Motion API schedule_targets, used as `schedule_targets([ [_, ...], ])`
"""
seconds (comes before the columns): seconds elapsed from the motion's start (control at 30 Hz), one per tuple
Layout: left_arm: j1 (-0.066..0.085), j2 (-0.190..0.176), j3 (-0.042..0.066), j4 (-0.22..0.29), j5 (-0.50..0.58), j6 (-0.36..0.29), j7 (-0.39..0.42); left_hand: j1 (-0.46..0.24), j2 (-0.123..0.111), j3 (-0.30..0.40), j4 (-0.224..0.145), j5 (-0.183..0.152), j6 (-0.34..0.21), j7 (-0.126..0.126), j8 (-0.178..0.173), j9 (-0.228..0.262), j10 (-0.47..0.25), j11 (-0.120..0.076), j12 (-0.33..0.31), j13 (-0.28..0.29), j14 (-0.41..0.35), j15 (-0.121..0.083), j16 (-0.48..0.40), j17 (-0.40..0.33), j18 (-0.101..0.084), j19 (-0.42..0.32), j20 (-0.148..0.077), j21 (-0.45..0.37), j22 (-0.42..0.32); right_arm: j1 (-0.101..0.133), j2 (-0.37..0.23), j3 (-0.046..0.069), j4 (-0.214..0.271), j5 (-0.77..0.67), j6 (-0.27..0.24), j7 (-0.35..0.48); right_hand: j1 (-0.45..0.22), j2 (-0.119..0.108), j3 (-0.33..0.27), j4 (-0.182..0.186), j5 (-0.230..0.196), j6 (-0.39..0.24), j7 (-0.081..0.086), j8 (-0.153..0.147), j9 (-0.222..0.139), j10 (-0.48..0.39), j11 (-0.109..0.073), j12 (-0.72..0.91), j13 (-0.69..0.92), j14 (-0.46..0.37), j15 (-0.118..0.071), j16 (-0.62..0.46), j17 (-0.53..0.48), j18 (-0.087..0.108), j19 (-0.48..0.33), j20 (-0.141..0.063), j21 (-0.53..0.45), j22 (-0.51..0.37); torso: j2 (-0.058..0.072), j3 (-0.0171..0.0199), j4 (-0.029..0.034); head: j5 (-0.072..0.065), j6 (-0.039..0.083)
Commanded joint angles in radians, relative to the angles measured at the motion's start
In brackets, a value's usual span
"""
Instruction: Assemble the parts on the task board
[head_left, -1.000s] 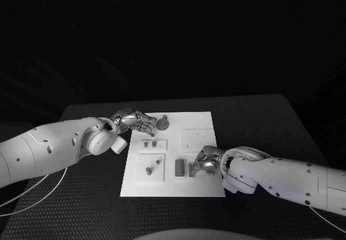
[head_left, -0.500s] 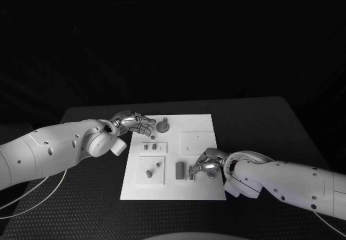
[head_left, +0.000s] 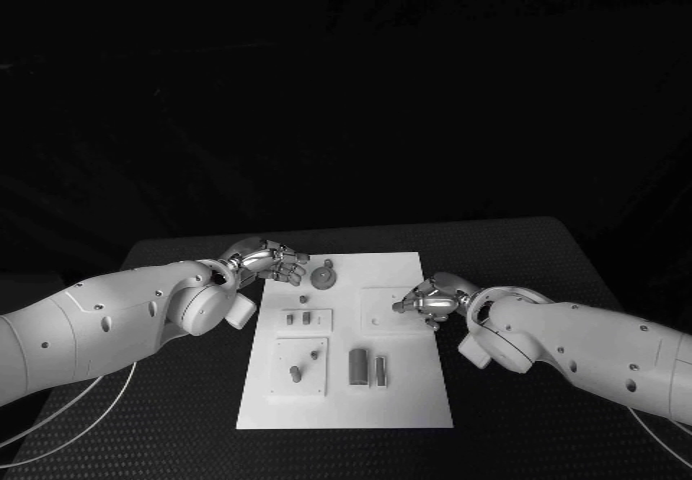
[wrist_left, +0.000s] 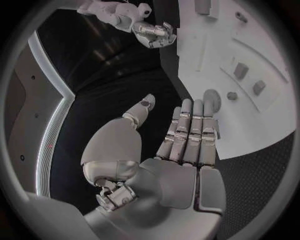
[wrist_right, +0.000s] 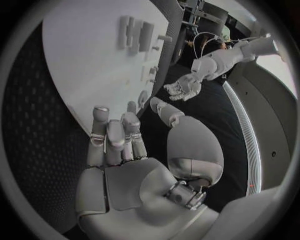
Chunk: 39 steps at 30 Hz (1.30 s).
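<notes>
On the black surface (head_left: 562, 250), the left hand (head_left: 267, 260) hovers released at the flat white task board (head_left: 411, 405). The small grey parts (head_left: 358, 365), likely light, stiff and graspable by their sides, lie there. The right hand (head_left: 430, 298) hovers, grasping nothing.

On the task board (head_left: 346, 400), the small parts (head_left: 303, 319) include a round disc and short pegs. The right hand (head_left: 428, 299) covers part of the board's right edge; its fingers do not touch the surface.
</notes>
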<state>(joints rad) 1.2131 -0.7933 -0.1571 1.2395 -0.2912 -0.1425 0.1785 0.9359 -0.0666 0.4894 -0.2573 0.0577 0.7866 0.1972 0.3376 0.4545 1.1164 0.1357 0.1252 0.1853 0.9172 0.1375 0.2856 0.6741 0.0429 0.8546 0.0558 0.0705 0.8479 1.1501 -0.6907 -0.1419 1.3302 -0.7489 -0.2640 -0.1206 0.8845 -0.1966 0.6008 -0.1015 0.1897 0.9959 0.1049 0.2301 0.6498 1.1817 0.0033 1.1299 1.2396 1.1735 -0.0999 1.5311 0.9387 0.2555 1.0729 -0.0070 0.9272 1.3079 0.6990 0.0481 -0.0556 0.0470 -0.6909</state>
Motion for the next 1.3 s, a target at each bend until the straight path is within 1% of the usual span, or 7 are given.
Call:
schedule_targets([
  [0.03, 0.007, 0.002, 0.003, 0.008, 0.048, -0.042, 0.054, 0.018, 0.004, 0.005, -0.009, 0.001, 0.02, -0.006, 0.011, 0.002, 0.015, -0.005, 0.008, 0.002, 0.015, -0.006, 0.006, 0.002, 0.0, 0.001, -0.01, 0.002, -0.001, 0.0, 0.025, 0.019, -0.085, 0.134, 0.069, 0.223, 0.003, 0.035, -0.015, -0.03, -0.003, -0.02, 0.011, -0.003, 0.002, -0.03, 0.001, -0.026, -0.019, -0.031, 0.002, -0.01, -0.031, 0.006, -0.015, 0.005, -0.008, 0.019, -0.016, 0.0031, -0.0141, 0.011, 0.029],
  [0.93, 0.023, 0.092, 0.006, -0.119, 0.109, 0.022, 0.079, 0.037, 0.034, 0.015, -0.017, 0.0, 0.009, -0.03, -0.01, -0.018, -0.041, 0.003, -0.059, -0.032, -0.015, -0.015, -0.042, -0.019, -0.019, 0.034, -0.032, -0.003, -0.021, 0.0, 0.158, 0.084, -0.43, 0.43, 0.215, 0.413, 0.15, 0.151, -0.001, -0.172, 0.0, -0.228, 0.071, -0.027, -0.073, -0.236, 0.144, -0.907, -0.974, -0.386, 0.242, -1.096, -0.515, -0.105, -0.576, 0.226, -0.66, -0.296, -0.069, 0.0208, -0.0453, 0.055, 0.115],
  [0.97, 0.022, 0.088, 0.005, -0.115, 0.088, -0.004, 0.059, -0.936, 0.067, -0.489, 0.257, -0.058, -0.787, -0.197, -0.338, -0.454, -0.36, -0.136, -0.125, -0.185, -0.917, -0.137, -0.286, -0.674, -0.043, -0.855, -0.056, -0.071, -0.848, 0.001, 0.156, 0.083, -0.427, 0.398, 0.175, 0.38, -0.164, 0.197, -0.601, 0.102, -0.19, -0.996, -0.105, -0.23, -0.65, -1.182, -0.003, -1.13, -1.24, -1.173, 0.1, -1.531, -0.939, -0.256, -1.073, 0.007, -0.927, -0.599, -0.068, 0.0178, -0.046, 0.051, 0.114],
  [1.03, 0.021, 0.087, 0.006, -0.112, 0.089, -0.008, 0.061, -0.936, 0.067, -0.489, 0.257, -0.058, -0.787, -0.197, -0.338, -0.454, -0.385, -0.136, -0.125, -0.185, -0.917, -0.137, -0.286, -0.674, -0.043, -0.855, -0.056, -0.071, -0.848, 0.0, 0.155, 0.083, -0.423, 0.4, 0.171, 0.382, -0.181, 0.197, -0.601, 0.102, -0.19, -0.996, -0.105, -0.23, -0.65, -1.182, -0.003, -1.13, -1.24, -1.173, 0.1, -1.531, -0.939, -0.256, -1.073, 0.007, -0.927, -1.308, -0.07, 0.0165, -0.0439, 0.049, 0.114],
  [1.07, 0.019, 0.087, 0.007, -0.108, 0.091, -0.013, 0.063, -0.936, 0.067, -0.489, 0.257, -0.058, -0.787, -0.197, -0.338, -0.454, -0.41, -0.136, -0.125, -0.185, -0.917, -0.137, -0.286, -0.674, -0.043, -0.855, -0.056, -0.071, -0.848, -0.001, 0.153, 0.084, -0.418, 0.402, 0.166, 0.384, -0.885, 0.197, -0.601, 0.102, -0.19, -0.996, -0.105, -0.23, -0.65, -1.182, -0.003, -1.13, -1.24, -1.173, 0.1, -1.531, -0.939, -0.256, -1.073, 0.007, -0.927, -1.308, -0.072, 0.0148, -0.0413, 0.046, 0.113],
  [1.1, 0.017, 0.086, 0.009, -0.103, 0.093, -0.02, 0.067, -0.936, 0.067, -0.489, 0.257, -0.058, -0.787, -0.197, -0.338, -0.454, -1.116, -0.136, -0.125, -0.185, -0.917, -0.137, -0.286, -0.674, -0.043, -0.855, -0.056, -0.071, -0.848, -0.002, 0.151, 0.085, -0.411, 0.406, 0.158, 0.386, -0.885, 0.197, -0.601, 0.102, -0.19, -0.996, -0.105, -0.23, -0.65, -1.182, -0.003, -1.13, -1.24, -1.173, 0.1, -1.531, -0.939, -0.256, -1.073, 0.007, -0.927, -1.308, -0.075, 0.0125, -0.0378, 0.043, 0.112],
  [1.3, -0.011, 0.074, 0.032, -0.035, 0.124, -0.115, 0.11, -0.936, 0.067, -0.489, 0.257, -0.058, -0.787, -0.197, -0.338, -0.454, -1.116, -0.136, -0.125, -0.185, -0.917, -0.137, -0.286, -0.674, -0.043, -0.855, -0.056, -0.071, -0.848, -0.016, 0.116, 0.093, -0.318, 0.455, 0.063, 0.423, -0.885, 0.197, -0.601, 0.102, -0.19, -0.996, -0.105, -0.23, -0.65, -1.182, -0.003, -1.13, -1.24, -1.173, 0.1, -1.531, -0.939, -0.256, -1.073, 0.007, -0.927, -1.308, -0.116, -0.0184, 0.0097, -0.003, 0.101],
])
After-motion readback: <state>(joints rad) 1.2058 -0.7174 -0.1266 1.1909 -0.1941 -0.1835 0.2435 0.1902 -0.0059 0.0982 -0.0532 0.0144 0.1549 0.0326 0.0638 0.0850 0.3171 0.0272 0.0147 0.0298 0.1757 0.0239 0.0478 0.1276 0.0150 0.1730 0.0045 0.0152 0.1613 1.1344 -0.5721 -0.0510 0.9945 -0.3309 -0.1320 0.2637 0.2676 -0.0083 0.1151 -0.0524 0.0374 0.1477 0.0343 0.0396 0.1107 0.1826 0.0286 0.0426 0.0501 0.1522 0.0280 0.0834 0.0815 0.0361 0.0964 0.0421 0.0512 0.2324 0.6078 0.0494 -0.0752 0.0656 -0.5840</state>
